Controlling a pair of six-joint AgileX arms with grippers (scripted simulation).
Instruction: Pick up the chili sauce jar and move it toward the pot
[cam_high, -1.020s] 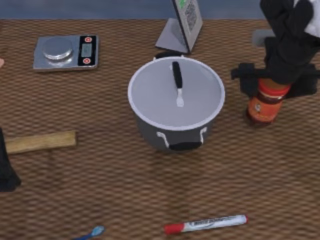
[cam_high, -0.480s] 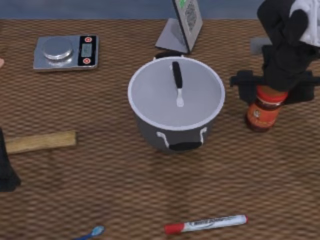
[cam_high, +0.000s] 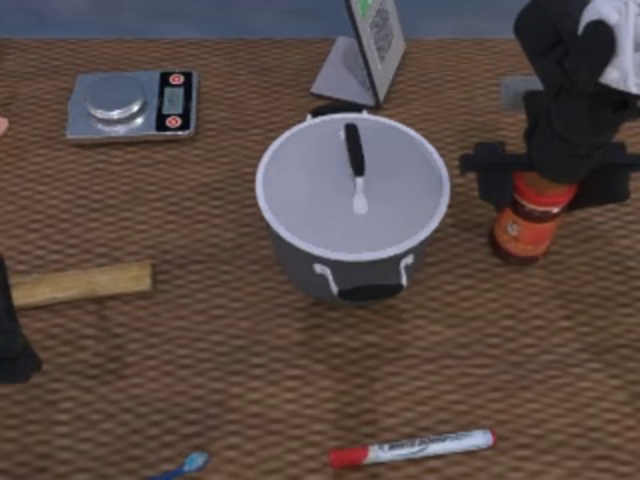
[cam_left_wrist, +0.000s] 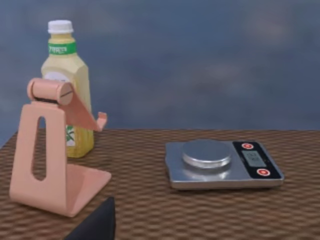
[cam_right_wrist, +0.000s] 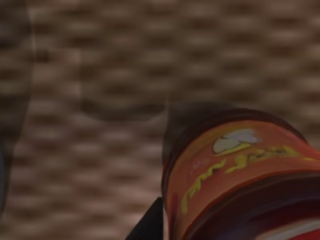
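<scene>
Since a second ago the chili sauce jar (cam_high: 525, 226) has barely moved, held by the right gripper (cam_high: 560, 160), whose fingers are clenched around its orange-red lid. It now hangs just right of the pot, apart from it, above the woven worktop (cam_high: 230, 360). Only the right wrist view shows the jar's orange label (cam_right_wrist: 235, 160) close up; its yellow lettering is not readable. Only the left wrist view shows a yellow bottle (cam_left_wrist: 67, 95) and a pink stand (cam_left_wrist: 50, 155) beside the kitchen scale (cam_left_wrist: 222, 162). Parked at the left edge, the left gripper (cam_high: 12, 345) hides its fingers, so their state cannot be told.
</scene>
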